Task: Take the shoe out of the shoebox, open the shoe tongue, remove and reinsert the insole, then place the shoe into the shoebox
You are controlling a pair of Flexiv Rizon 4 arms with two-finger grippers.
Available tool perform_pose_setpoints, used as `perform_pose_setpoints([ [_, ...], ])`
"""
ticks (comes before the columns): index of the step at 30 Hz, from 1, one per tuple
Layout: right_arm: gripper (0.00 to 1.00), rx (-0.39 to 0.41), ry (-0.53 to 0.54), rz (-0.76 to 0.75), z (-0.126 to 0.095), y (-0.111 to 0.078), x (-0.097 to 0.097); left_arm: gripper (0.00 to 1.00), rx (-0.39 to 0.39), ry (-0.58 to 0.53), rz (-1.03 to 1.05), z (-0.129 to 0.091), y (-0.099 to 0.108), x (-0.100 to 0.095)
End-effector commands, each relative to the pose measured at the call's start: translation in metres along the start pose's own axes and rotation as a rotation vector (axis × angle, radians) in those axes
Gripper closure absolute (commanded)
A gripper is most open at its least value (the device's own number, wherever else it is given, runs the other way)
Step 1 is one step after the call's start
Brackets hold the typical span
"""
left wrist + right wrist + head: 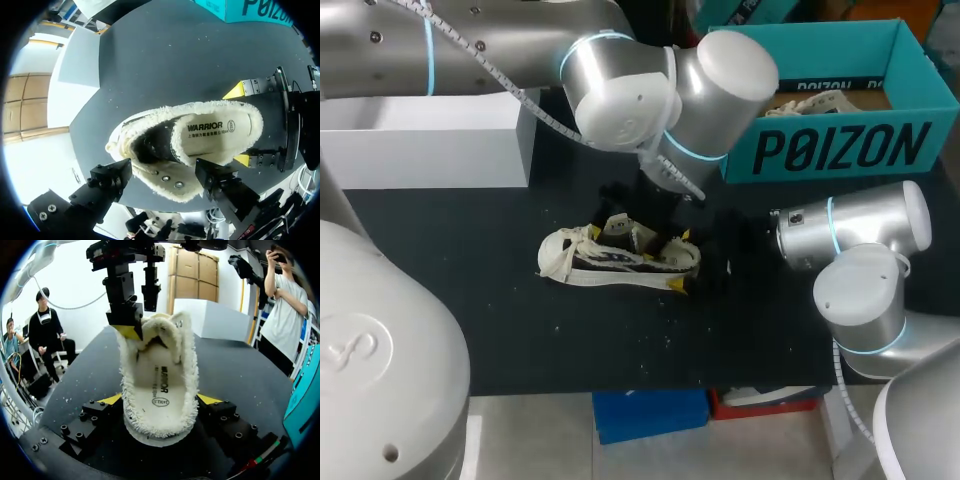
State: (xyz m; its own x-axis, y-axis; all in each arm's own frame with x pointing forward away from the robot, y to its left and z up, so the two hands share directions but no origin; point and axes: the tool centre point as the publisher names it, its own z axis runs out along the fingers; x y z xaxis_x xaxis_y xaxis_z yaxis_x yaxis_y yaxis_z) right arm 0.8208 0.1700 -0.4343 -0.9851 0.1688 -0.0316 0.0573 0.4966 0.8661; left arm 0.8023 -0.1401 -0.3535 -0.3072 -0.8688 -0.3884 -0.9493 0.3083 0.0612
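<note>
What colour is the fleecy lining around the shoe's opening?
The lining is cream-white, clearest in the right wrist view.

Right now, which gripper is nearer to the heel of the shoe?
Right. The right gripper clasps the heel from both sides. The left gripper is farther along the shoe, above one side of its opening.

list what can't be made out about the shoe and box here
shoe underside: all views, it faces the table.
insole front: left wrist view, dark deep in the shoe.
left gripper: head view, black on the black table, partly under its arm.
box floor: head view, near wall hides it; wrist views cut the box off.
</note>
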Motion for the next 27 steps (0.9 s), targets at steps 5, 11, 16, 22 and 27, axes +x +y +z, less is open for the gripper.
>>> perform_pose_setpoints([
  [5,1.0,0.003,-0.002,0.001,0.003,-0.001,0.001,0.43,-0.002,-0.03,-0.015,0.005,-0.006,0.0],
  [11,1.0,0.003,-0.002,0.001,0.003,-0.001,0.001,0.43,-0.005,-0.051,-0.016,0.008,-0.007,-0.001],
  [16,1.0,0.003,-0.002,0.001,0.003,-0.001,0.001,0.61,-0.011,-0.063,-0.015,0.011,-0.006,-0.001],
  [22,1.0,0.003,-0.002,0.001,0.003,-0.001,0.001,0.94,-0.016,-0.077,-0.02,0.014,-0.006,-0.003],
  [27,1.0,0.003,-0.002,0.001,0.003,-0.001,0.001,1.0,-0.012,-0.078,-0.017,0.012,-0.005,-0.003],
])
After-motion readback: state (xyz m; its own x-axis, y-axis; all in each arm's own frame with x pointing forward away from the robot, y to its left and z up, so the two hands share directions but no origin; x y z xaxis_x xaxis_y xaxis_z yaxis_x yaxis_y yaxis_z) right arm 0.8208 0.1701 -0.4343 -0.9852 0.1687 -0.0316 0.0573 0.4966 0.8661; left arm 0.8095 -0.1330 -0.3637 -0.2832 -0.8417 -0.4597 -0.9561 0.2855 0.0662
